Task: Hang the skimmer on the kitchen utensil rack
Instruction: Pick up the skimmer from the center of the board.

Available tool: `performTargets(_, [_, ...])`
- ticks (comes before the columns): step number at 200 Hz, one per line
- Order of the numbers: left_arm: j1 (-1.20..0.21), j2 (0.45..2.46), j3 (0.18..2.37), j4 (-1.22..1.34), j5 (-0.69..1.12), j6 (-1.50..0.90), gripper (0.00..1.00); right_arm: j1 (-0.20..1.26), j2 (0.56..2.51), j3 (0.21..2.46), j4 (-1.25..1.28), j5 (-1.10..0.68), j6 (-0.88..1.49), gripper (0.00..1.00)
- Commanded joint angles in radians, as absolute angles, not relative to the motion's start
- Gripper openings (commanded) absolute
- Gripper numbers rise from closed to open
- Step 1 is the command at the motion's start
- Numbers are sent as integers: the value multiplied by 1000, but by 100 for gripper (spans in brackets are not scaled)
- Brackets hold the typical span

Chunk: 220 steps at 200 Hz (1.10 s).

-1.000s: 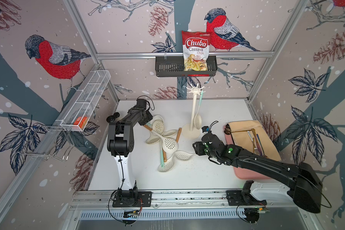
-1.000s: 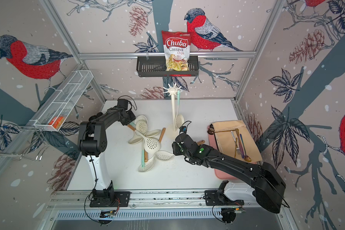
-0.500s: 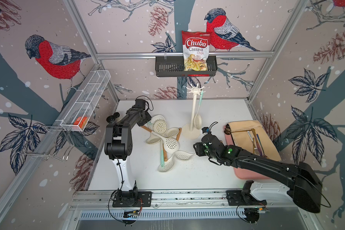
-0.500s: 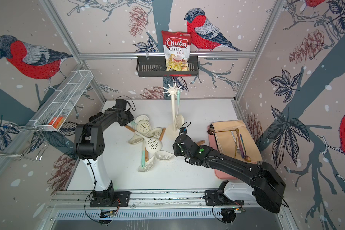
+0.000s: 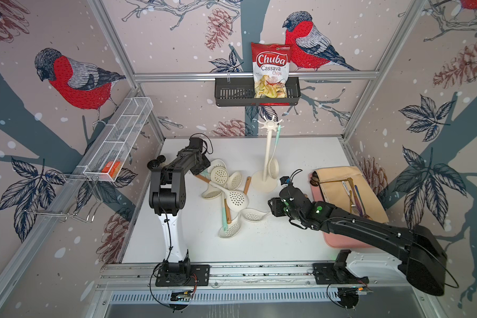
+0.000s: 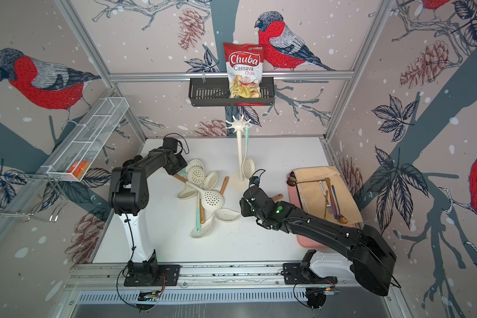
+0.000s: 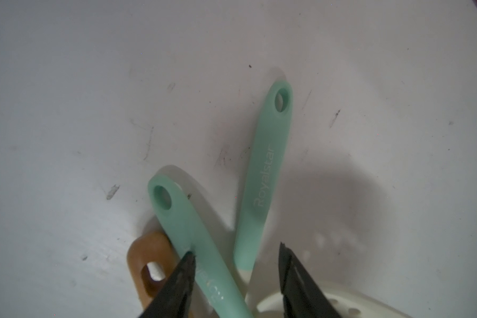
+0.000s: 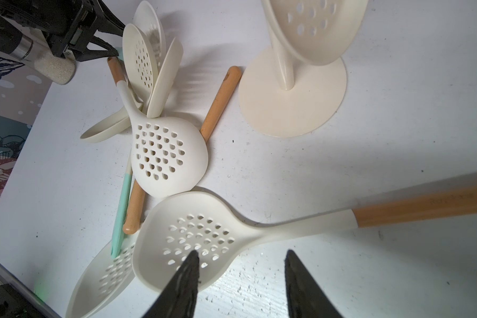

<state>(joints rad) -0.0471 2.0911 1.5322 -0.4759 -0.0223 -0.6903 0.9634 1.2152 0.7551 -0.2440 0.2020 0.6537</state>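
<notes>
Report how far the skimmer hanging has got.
Done: one mint-handled skimmer hangs from the rack. In hand: nothing is gripped yet. The left gripper stands open astride a mint handle in the pile, and the right gripper hovers open over a wooden-handled skimmer. Left: the whole pile lies on the table, unhung.

The kitchen utensil rack (image 5: 269, 154) stands towards the back of the table (image 5: 259, 242), with one skimmer (image 5: 273, 166) hanging on it. A heap of skimmers (image 5: 233, 196) lies just left of it. On the right, a tray (image 5: 342, 242) holds a cloth (image 5: 333, 179) with cutlery (image 5: 353, 195) on top.
</notes>
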Motion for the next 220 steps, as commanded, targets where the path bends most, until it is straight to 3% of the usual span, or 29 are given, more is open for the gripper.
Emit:
performTargets(1, [-43, 2076, 1488, -483, -24, -700, 50, 963, 1213, 752, -237, 212, 655, 51])
performTargets(39, [-43, 2025, 1435, -460, -30, -705, 48, 963, 1224, 753, -230, 203, 654, 50])
performTargets(117, [-44, 2137, 1505, -468, 0, -691, 39, 959, 1200, 743, -249, 213, 657, 50])
performTargets(147, [-43, 2160, 1528, -469, 5, -684, 29, 947, 1187, 740, -251, 208, 661, 50])
performTargets(181, [-38, 2183, 1574, -471, 33, -675, 6, 933, 1165, 740, -264, 213, 661, 49])
performTargets(220, [-36, 2172, 1628, -451, 75, -657, 0, 921, 1137, 727, -278, 222, 667, 48])
